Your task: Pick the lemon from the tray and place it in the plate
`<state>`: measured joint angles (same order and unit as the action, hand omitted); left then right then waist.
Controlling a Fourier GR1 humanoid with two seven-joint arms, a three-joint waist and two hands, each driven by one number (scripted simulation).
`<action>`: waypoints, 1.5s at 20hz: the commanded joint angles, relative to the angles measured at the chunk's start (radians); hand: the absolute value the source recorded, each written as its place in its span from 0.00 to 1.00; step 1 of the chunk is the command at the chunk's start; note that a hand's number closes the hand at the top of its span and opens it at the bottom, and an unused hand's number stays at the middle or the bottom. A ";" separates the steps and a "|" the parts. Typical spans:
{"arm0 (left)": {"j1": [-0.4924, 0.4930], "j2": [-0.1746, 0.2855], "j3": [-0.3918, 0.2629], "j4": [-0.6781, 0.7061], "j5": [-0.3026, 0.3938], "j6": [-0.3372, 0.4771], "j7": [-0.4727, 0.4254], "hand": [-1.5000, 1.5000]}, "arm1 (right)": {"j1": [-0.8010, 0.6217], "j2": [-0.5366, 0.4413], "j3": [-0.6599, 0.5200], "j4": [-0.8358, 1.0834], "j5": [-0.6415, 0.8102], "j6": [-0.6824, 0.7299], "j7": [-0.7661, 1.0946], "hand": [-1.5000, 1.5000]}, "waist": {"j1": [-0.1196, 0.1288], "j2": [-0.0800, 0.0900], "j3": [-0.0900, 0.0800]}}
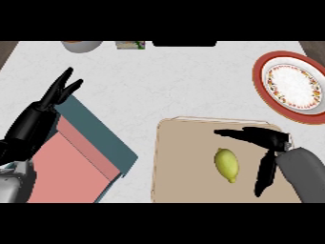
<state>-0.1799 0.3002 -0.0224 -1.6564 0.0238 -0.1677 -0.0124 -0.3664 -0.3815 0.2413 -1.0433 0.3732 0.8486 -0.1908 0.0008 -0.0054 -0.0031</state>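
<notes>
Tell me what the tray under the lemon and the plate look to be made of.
The tray: probably wood or a wood-like board; flat tan surface, matte, no shine. The plate: probably glazed ceramic; red rim, white centre ringed with small coloured specks. Neither can be settled by look alone.

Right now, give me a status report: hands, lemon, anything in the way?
Right hand open, beside lemon, not touching. Left hand open, resting at left. Lemon lying on tray. No obstacle seen toward plate.
</notes>
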 commanded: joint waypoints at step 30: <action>-0.028 -0.043 0.002 -0.015 -0.045 -0.048 -0.007 0.50 | -0.245 0.025 -0.288 0.135 0.436 -0.724 0.808 1.00 | 0.084 0.039 -0.015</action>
<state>-0.2065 0.2608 -0.0066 -1.6771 -0.0222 -0.2049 -0.0250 -0.5246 -0.3269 0.0056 -0.9419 0.7221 0.2509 0.3868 0.0558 0.0257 -0.0165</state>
